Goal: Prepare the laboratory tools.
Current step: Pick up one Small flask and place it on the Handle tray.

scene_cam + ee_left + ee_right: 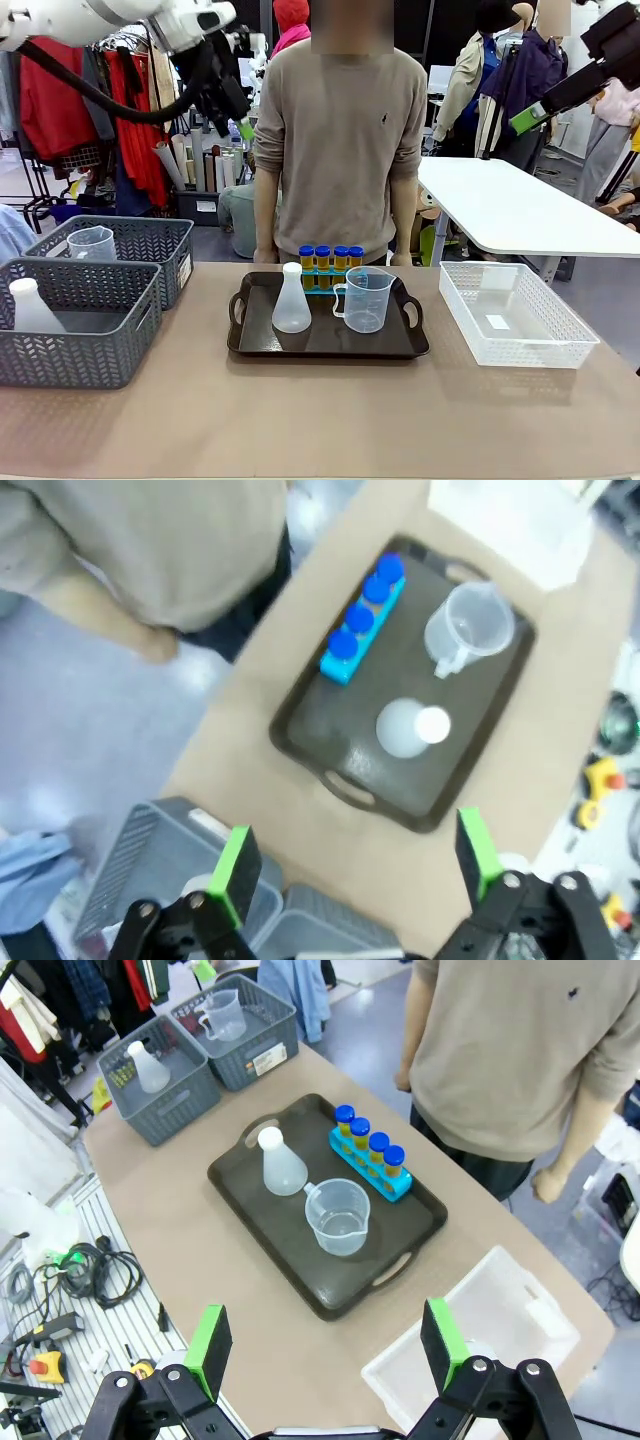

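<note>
Flask (pixel 291 300), beaker (pixel 366 298) and tubes (pixel 331 256) in their rack (pixel 330 281) stand on the tray (pixel 250 340). Both grippers hang high — left gripper (pixel 355 865) and right gripper (pixel 327 1345) spread wide, holding nothing.

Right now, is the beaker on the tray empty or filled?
Empty, as far as visible: the clear beaker stands upright on the dark tray, and its bare bottom shows through from above.

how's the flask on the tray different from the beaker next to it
The flask is cloudy white, cone-shaped with a narrow neck and no handle. The beaker is clear, wide-mouthed, with a handle. Both stand upright on the dark tray, apart from each other.
</note>
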Robot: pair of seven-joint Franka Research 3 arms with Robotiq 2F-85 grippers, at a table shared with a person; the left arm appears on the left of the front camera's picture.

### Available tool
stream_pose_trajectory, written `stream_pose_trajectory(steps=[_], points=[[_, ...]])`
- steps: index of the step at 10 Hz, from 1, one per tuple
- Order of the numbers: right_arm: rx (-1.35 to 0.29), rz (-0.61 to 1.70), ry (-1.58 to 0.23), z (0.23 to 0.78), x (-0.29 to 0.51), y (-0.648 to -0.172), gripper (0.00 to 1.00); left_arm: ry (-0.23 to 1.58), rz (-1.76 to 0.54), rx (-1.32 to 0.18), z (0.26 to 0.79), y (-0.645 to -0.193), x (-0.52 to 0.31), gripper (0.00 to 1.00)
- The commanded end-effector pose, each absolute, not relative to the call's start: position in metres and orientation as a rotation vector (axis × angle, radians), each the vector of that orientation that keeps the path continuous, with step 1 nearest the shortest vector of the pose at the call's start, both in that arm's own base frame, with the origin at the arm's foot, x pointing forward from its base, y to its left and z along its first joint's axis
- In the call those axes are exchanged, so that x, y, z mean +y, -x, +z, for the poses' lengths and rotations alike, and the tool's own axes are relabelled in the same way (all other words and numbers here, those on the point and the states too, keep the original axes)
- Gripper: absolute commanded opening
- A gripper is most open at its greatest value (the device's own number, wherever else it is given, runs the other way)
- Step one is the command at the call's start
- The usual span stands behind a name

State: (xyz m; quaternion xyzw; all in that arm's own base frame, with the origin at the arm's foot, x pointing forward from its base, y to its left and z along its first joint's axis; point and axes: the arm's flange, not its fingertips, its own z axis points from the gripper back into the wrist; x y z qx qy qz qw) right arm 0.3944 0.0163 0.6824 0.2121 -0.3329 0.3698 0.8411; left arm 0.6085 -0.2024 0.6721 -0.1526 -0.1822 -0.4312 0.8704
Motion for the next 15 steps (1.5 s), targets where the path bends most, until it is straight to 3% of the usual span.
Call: stream_pose_trajectory(steps=[1,6,15], points=[[-0.721,0.79,-0.471,0.684,0.017,-0.395,1.0,0.358,-0.918,-0.459,0.704,-0.611,-0.19,1.0],[-0.721,0.79,-0.471,0.684,0.017,-0.395,1.0,0.418,-0.965,-0.556,0.764,-0.577,-0.149,1.0],[-0.721,0.79,-0.471,0.684,0.017,-0.395,1.0,0.364,-0.955,-0.603,0.747,-0.53,-0.119,1.0]])
